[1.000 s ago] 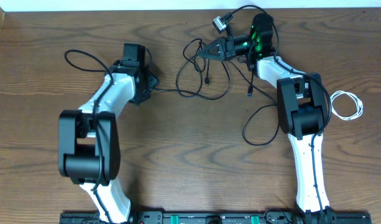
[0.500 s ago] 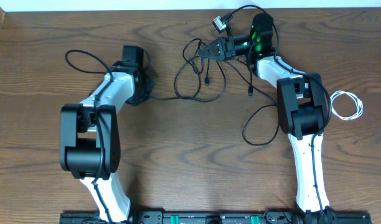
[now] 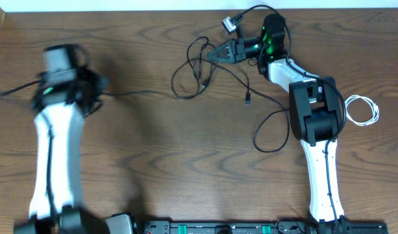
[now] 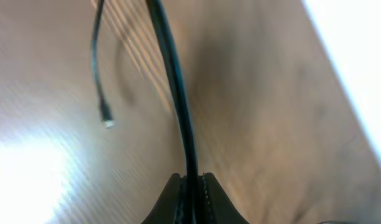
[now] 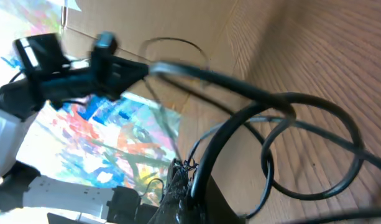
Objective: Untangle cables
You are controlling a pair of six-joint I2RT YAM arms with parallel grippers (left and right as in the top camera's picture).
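Gripping a black cable [image 4: 176, 93], the left gripper [image 4: 191, 183] looks blurred overhead.

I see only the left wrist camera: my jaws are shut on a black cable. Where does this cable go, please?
Observer: From the left gripper the black cable runs to the right across the table, into the loose tangle near the far side.
Operator: Does something hold the tangle there?
Observer: Yes, the right gripper is shut on black strands of it; the right wrist view shows this.
Operator: Is the white cable also in the tangle?
Observer: No, the white cable lies coiled apart, to the right of the right arm.
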